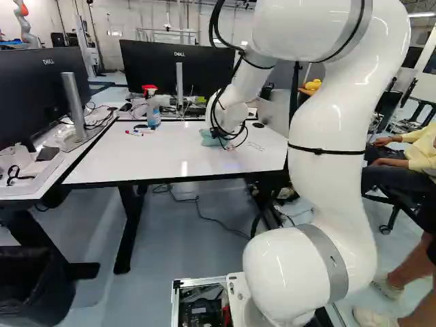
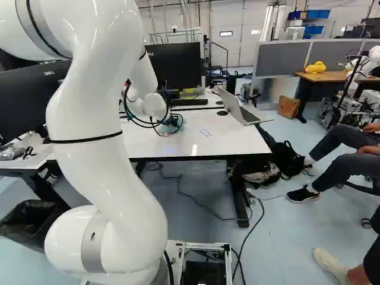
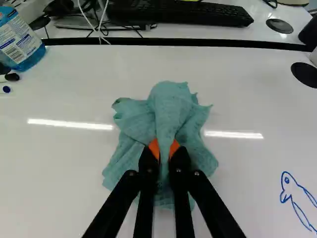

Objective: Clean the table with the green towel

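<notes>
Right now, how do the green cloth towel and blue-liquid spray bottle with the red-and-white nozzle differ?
The towel is crumpled; the bottle is upright and smooth. The gripper pinches the towel; the bottle stands free. The towel is plain green, the bottle clear with a label. Both rest on the white tabletop.

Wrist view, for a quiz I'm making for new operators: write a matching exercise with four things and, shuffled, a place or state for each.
Things
1. Green towel
2. Spray bottle
3. Keyboard
4. Fish-like drawing

Places and states
A. On the far desk
B. Blue lines on the near tabletop
C. Beside the markers
D. Pinched in the gripper

Pairs: 1-D, 2-C, 3-A, 4-B
</notes>
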